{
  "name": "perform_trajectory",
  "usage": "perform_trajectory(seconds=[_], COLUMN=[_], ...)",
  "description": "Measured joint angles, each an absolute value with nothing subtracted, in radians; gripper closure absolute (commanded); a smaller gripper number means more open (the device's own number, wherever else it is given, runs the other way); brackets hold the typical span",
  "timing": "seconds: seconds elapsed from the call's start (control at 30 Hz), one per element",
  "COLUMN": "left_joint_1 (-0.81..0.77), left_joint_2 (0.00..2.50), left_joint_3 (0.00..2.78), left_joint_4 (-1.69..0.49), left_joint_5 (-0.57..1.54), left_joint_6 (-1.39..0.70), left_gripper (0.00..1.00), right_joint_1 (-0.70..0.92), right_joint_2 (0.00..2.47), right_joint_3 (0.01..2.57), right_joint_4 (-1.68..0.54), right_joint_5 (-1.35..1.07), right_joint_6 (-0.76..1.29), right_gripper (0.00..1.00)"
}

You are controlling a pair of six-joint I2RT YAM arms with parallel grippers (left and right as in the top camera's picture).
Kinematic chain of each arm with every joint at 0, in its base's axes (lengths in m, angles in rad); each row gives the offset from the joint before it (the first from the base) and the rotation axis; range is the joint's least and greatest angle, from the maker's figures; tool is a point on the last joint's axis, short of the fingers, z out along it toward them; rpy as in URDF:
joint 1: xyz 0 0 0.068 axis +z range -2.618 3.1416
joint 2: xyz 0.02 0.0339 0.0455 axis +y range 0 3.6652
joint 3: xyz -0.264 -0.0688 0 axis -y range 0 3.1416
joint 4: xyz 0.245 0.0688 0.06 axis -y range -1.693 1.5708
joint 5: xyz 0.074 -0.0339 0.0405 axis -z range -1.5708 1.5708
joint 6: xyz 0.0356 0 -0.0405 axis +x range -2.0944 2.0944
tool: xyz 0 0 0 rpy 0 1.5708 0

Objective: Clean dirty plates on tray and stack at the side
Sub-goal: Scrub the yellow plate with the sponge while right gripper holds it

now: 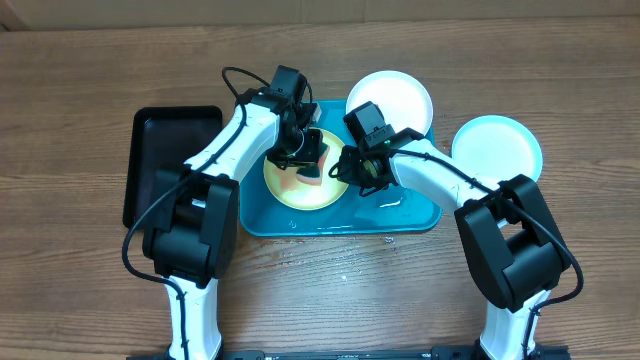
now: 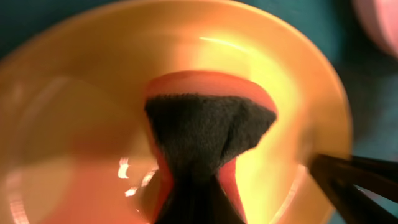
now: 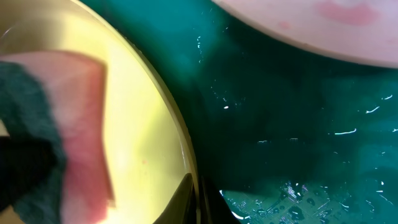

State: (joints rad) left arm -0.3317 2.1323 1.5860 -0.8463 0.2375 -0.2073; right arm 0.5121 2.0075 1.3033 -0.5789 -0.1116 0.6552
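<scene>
The yellow-green plate (image 1: 300, 188) lies on the left half of the turquoise tray (image 1: 410, 216). My left gripper (image 1: 302, 155) is shut on a red sponge with a dark scouring face (image 2: 205, 124), pressed onto the plate's centre (image 2: 81, 124). My right gripper (image 1: 356, 170) is shut on the plate's right rim (image 3: 168, 124), one finger on each side (image 3: 194, 200). The white plate (image 1: 392, 98) sits at the tray's back right corner and shows a faint pink smear (image 3: 342, 11). The light blue plate (image 1: 497, 145) lies on the table to the right of the tray.
A black rectangular tray (image 1: 165, 160) lies left of the turquoise tray. The turquoise tray's floor is wet with droplets (image 3: 298, 193). A few water drops lie on the wooden table (image 1: 388, 240) in front of the tray.
</scene>
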Motion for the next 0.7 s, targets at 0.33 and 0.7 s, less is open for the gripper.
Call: perform_trajectory(seconds=[0.33, 0.7], left_joint_1=[-0.333, -0.333], left_joint_2=[2.132, 2.132], left_joint_3=[1.602, 1.617], left_joint_4=[-0.911, -1.034], left_joint_5=[-0.112, 0.008], left_joint_6=[-0.287, -0.269], left_gripper=[0.96, 0.96], right_joint_1=[0.512, 0.512], right_joint_2=[2.008, 2.008], right_joint_3=[1.303, 1.303], right_joint_4=[-0.575, -0.573], right_joint_5=[-0.111, -0.111], right_joint_6=[0.655, 0.654], right_gripper=[0.96, 0.96])
